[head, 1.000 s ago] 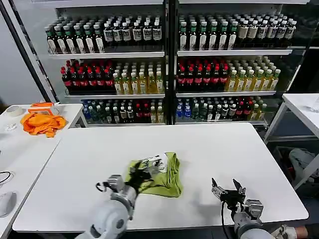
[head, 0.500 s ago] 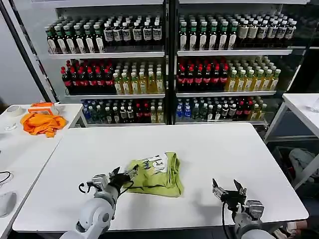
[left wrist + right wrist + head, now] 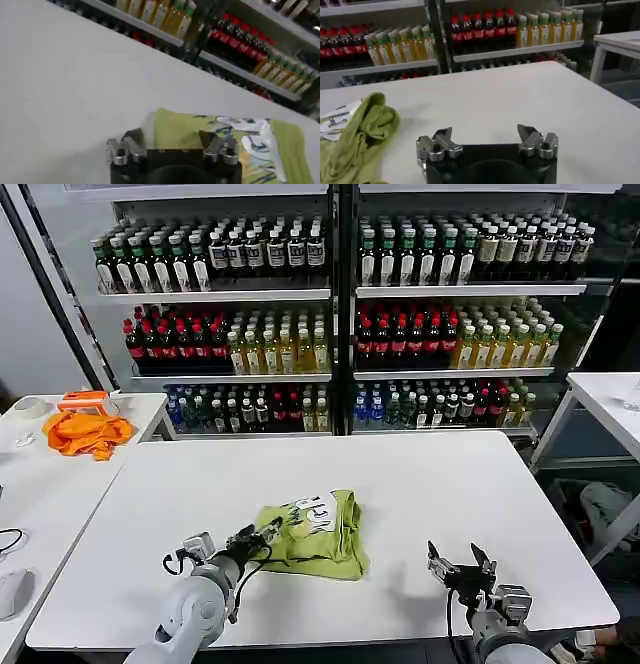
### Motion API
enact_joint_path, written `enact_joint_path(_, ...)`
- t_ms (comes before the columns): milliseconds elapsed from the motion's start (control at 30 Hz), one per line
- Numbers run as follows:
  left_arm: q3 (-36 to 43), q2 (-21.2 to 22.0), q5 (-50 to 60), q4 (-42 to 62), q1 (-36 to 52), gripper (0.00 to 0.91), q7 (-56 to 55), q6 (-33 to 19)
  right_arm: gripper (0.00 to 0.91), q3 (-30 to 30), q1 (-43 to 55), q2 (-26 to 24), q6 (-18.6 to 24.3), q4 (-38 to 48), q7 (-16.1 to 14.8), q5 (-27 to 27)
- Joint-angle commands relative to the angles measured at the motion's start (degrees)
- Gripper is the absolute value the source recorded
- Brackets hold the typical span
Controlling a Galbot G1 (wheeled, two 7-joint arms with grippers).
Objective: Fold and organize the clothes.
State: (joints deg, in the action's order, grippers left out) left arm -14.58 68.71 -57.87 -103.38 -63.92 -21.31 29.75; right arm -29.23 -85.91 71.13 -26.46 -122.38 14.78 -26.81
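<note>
Head view: crumpled T-shirt at table centre, left end effector fingers apart at its 9 o'clock edge, right end effector fingers apart at 3 o'clock, well clear, left wrist view: T-shirt just beyond spread fingers, right wrist view: spread fingers over bare table, T-shirt off to one side.

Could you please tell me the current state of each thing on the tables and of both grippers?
T-shirt: bunched in a rough fold on the white table, white print facing up.
Left gripper: open, at the shirt's near-left edge, holding nothing.
Right gripper: open, empty, over bare table right of the shirt.
Orange cloth: crumpled on the side table.
</note>
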Motion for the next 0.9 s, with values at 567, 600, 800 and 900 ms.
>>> enact_joint_path(567, -5.8, 3.4, -19.5, -0.2, -0.6, 0.071, 0.2, -0.9, 0.907, -0.2, -0.1, 0.4, -0.1, 0.0, 0.2, -0.2)
enact_joint_path(600, -6.4, 3.4, -19.8, -1.2, -0.6, 0.071, 0.2, -1.0, 0.907, -0.2, -0.1, 0.4, -0.1, -0.1, 0.2, -0.2)
enact_joint_path(800, -12.2, 1.5, -23.1, -5.3, -1.4, 0.06, -0.1, -1.1, 0.907, -0.1, -0.1, 0.4, -0.1, -0.1, 0.2, -0.2)
enact_joint_path(900, -16.2, -1.1, -23.4, -7.1, -1.8, 0.06, -0.3, -1.0, 0.907, -0.1, 0.2, 0.3, -0.1, 0.0, 0.2, -0.3)
